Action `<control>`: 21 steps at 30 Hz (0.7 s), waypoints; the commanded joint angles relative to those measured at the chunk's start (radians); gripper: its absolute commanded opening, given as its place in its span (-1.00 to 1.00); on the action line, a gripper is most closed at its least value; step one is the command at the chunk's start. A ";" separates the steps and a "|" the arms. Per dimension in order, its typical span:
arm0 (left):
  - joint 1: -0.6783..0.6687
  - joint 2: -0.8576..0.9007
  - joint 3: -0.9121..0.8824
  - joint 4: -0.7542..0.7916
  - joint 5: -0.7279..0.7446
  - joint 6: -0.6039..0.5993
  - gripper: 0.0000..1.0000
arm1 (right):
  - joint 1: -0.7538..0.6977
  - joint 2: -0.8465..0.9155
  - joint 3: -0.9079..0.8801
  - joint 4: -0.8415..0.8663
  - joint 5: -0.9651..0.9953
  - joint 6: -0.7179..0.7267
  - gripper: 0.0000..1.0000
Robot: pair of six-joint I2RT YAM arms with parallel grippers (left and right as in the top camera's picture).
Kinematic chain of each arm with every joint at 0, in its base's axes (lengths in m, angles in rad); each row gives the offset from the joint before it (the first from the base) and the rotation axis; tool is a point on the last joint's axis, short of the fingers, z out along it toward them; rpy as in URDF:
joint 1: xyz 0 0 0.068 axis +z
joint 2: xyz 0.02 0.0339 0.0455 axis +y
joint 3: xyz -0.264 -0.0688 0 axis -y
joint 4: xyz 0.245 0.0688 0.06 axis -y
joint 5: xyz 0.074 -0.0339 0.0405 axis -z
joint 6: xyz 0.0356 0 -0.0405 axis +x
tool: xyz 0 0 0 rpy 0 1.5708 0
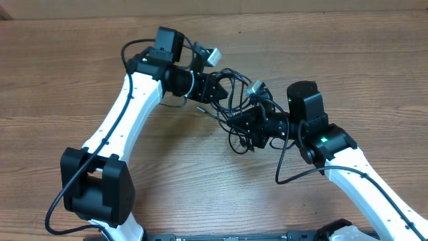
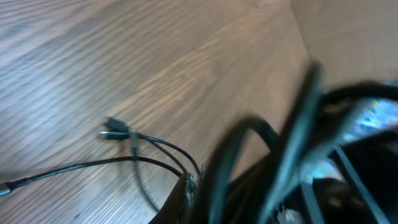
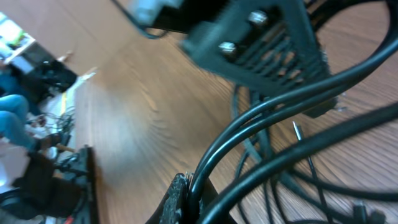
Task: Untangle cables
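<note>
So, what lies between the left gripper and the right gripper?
The tangled black cables stretch between the left gripper and the right gripper. The overhead view shows this most clearly.

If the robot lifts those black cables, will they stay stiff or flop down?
Probably floppy: the cables hang in loose loops and curves between the grippers. They look thin, so likely light. Being snarled together, pulling one would probably drag the others along.
</note>
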 commanded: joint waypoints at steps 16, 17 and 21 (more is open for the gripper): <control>-0.040 -0.022 0.015 -0.260 0.080 0.432 -0.92 | 0.000 0.043 0.003 0.026 0.349 0.135 -0.83; -0.040 -0.022 0.015 -0.259 0.116 0.453 -0.92 | 0.000 0.043 0.003 0.026 0.349 0.155 -0.76; -0.038 -0.022 0.015 -0.230 0.161 0.458 -0.92 | 0.000 0.043 0.003 0.025 0.346 0.159 0.06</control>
